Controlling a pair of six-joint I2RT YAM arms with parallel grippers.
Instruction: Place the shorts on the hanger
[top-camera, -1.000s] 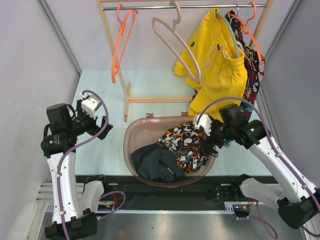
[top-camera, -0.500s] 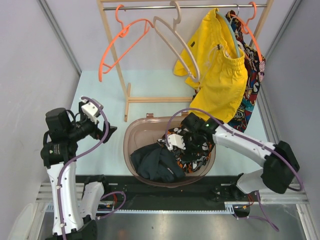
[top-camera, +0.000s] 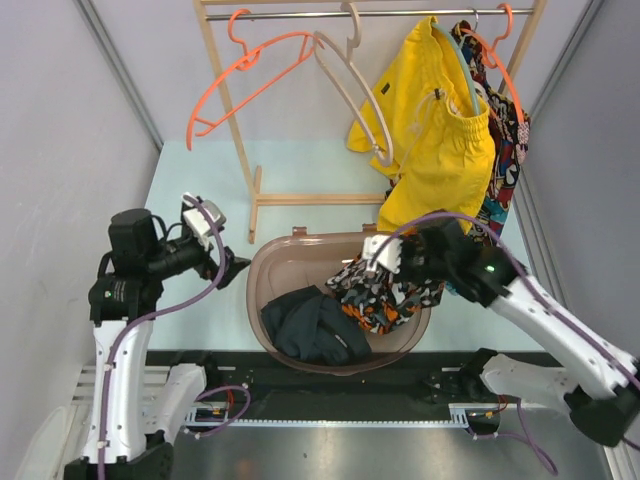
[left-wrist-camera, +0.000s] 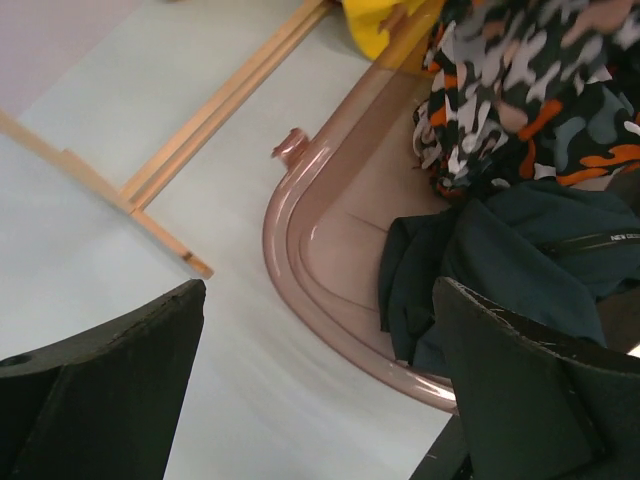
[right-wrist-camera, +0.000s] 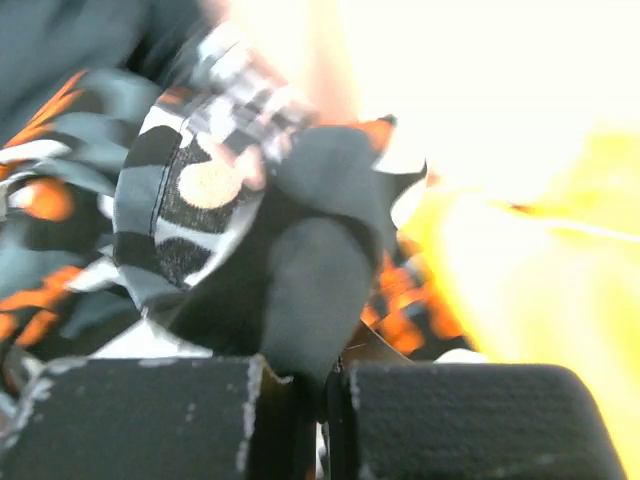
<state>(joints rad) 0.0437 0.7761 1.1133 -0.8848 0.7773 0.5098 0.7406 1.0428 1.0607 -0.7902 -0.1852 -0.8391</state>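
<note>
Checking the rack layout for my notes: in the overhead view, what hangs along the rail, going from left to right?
Bare orange hanger → beige hanger → yellow shorts → patterned garment.

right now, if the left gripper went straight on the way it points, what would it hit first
The open left gripper would probably meet the basket at its rim first, then the dark garment inside. Depth is unclear; it could touch the table just before.

Nothing legible (tiny white print (left-wrist-camera: 610, 237) on dark garment (left-wrist-camera: 500, 270))
</note>
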